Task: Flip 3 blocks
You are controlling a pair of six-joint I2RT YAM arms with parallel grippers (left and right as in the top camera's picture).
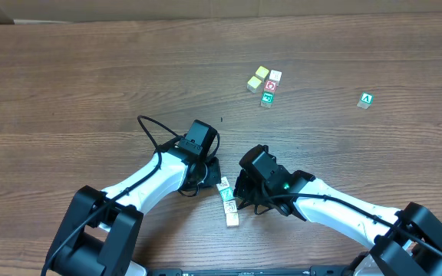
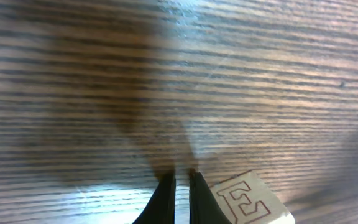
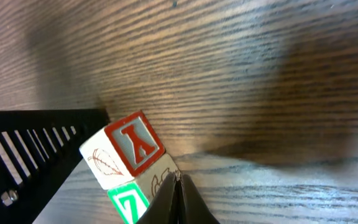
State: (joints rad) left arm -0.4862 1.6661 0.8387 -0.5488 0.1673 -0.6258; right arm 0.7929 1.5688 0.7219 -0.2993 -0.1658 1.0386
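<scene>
Both grippers are down low on the table, and a short row of blocks lies between them. The left gripper has its fingers pinched nearly together with nothing in them. A block with a dark-outlined E sits just to the right of its tips. The right gripper is pressed fully closed and also holds nothing. Its point is up against the row, beside the red-framed letter block and a green-printed block.
</scene>
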